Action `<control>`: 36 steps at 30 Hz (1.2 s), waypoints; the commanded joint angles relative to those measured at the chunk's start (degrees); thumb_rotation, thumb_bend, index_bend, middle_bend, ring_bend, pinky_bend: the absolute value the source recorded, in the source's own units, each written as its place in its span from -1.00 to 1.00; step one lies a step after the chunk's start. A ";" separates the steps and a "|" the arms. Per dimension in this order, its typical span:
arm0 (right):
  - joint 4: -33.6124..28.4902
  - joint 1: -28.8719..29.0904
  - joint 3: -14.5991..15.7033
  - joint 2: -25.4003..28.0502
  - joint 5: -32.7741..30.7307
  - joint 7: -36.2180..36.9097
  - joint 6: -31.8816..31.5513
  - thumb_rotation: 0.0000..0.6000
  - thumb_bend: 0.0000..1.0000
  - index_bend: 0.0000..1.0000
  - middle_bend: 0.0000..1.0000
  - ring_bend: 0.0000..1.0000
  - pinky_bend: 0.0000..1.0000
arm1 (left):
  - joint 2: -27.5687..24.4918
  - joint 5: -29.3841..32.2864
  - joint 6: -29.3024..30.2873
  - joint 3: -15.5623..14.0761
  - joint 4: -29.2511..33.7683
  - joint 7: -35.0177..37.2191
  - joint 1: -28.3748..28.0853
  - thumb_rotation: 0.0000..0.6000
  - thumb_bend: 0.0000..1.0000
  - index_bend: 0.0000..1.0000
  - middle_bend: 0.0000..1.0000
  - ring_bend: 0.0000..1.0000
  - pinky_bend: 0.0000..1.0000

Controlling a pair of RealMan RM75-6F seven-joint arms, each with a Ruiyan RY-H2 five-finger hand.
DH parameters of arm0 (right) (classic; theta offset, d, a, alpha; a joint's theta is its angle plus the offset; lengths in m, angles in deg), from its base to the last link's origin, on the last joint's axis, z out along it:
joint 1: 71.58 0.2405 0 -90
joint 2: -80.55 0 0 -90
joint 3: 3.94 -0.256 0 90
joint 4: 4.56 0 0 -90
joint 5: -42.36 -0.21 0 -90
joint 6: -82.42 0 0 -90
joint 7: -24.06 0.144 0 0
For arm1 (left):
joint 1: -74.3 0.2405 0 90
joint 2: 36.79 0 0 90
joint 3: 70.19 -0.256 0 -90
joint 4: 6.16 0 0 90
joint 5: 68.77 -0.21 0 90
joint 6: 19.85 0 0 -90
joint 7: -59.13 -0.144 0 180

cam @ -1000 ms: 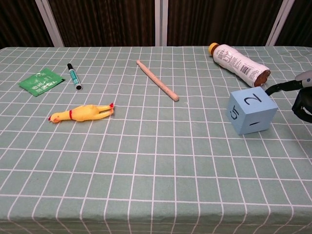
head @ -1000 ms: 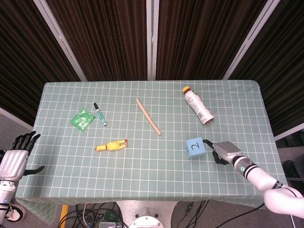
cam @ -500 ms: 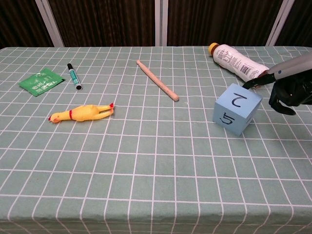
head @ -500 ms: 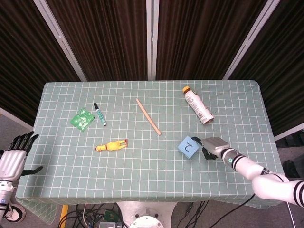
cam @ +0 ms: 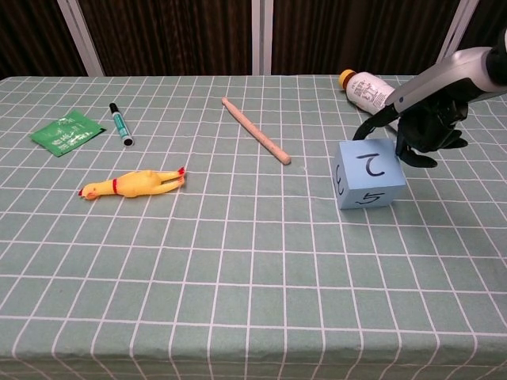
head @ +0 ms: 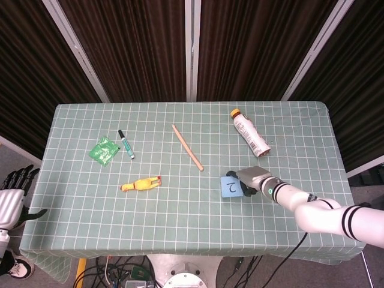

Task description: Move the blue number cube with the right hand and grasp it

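The blue number cube [cam: 369, 175] sits on the table [head: 180, 216] at about 4 o'clock from the wooden stick [head: 187, 147]. The right hand [cam: 424, 123] is at the cube's 3 o'clock side, fingers curled, touching its far right edge, not wrapped around it. The left hand [head: 11, 198] hangs off the table's 8 o'clock corner, fingers spread, holding nothing

blue number cube [cam: 370, 175] top 2, front 5

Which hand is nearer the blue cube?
Right. The right hand is against the blue number cube on its far-right side; the left hand hangs off the table's left edge.
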 commanded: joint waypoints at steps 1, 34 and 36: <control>0.06 2.90 1.86 -0.63 -1.05 1.36 1.05 1.00 1.00 -0.79 0.90 0.71 0.48 | -0.06 0.05 -0.06 -0.07 -0.21 0.32 0.12 1.00 -0.89 -0.88 -1.00 -1.00 -1.00; 0.36 17.90 10.40 -5.97 -2.50 7.23 0.09 1.00 1.00 -0.76 0.90 0.70 0.48 | 0.55 0.68 -0.93 -0.09 -2.27 2.16 0.55 1.00 -0.89 -0.88 -1.00 -1.00 -1.00; 0.71 18.20 10.76 -6.16 -2.34 7.52 0.49 1.00 1.00 -0.76 0.90 0.70 0.48 | 0.58 0.73 -1.06 -0.07 -2.32 2.15 0.51 1.00 -0.89 -0.88 -1.00 -1.00 -1.00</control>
